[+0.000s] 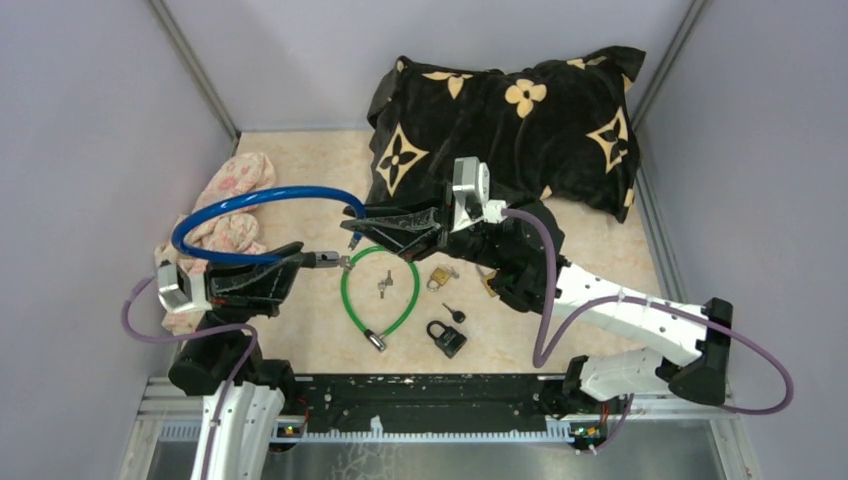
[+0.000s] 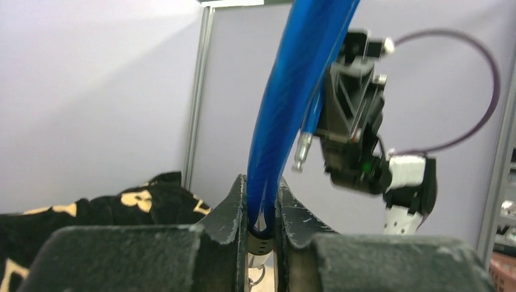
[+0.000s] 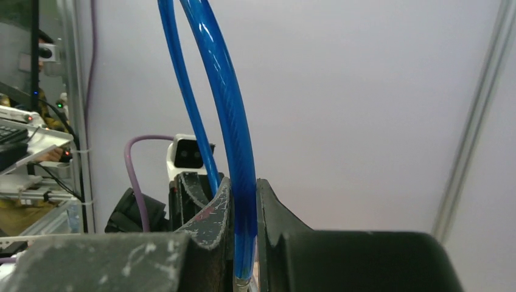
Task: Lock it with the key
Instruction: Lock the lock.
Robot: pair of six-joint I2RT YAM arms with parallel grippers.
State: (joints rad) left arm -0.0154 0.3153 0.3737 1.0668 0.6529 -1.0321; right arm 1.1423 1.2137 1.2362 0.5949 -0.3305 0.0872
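A blue cable lock (image 1: 250, 200) arcs above the table's left side, held by both arms. My left gripper (image 1: 300, 262) is shut on the cable (image 2: 292, 91) just above its dark lock body (image 2: 263, 243), and a small metal ring (image 2: 258, 277) hangs under that body. Shut on the cable's other end (image 3: 234, 134) is my right gripper (image 1: 365, 215), its silver pin tip (image 2: 300, 152) poking out below the fingers, apart from the lock body. A key bunch (image 1: 385, 286) lies inside a green cable lock (image 1: 375, 290). A black-headed key (image 1: 455, 313) lies further right.
A brass padlock (image 1: 438, 277) and a black padlock (image 1: 447, 338) lie on the marble table (image 1: 320, 340) near the keys. A black pillow with gold flowers (image 1: 510, 120) fills the back right. A pink cloth (image 1: 235, 190) lies at the left wall.
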